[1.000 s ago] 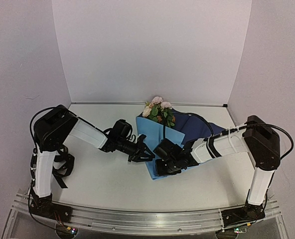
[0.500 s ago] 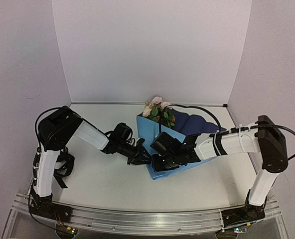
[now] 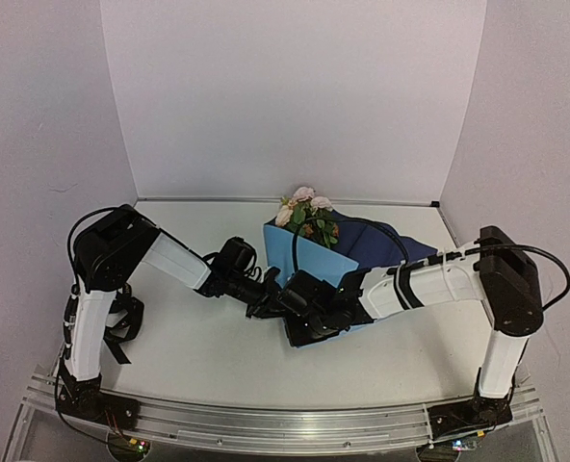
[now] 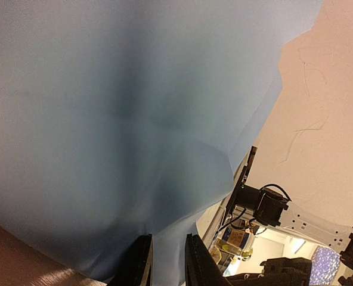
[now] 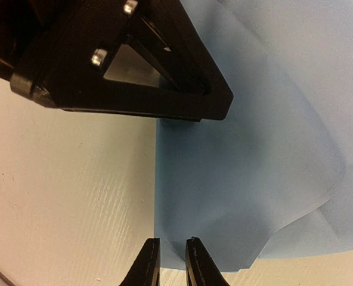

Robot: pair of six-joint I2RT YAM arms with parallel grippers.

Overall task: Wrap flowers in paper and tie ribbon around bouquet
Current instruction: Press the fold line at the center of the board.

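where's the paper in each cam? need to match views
Top external: the paper lies mid-table, with the flowers at its far end.
Left wrist: the paper fills most of the frame, close and blurred.
Right wrist: the paper covers the centre and right.
Shared landmark: the left gripper at the paper's left edge; its own view shows it bottom centre; the right wrist view shows it as the black block at the top.
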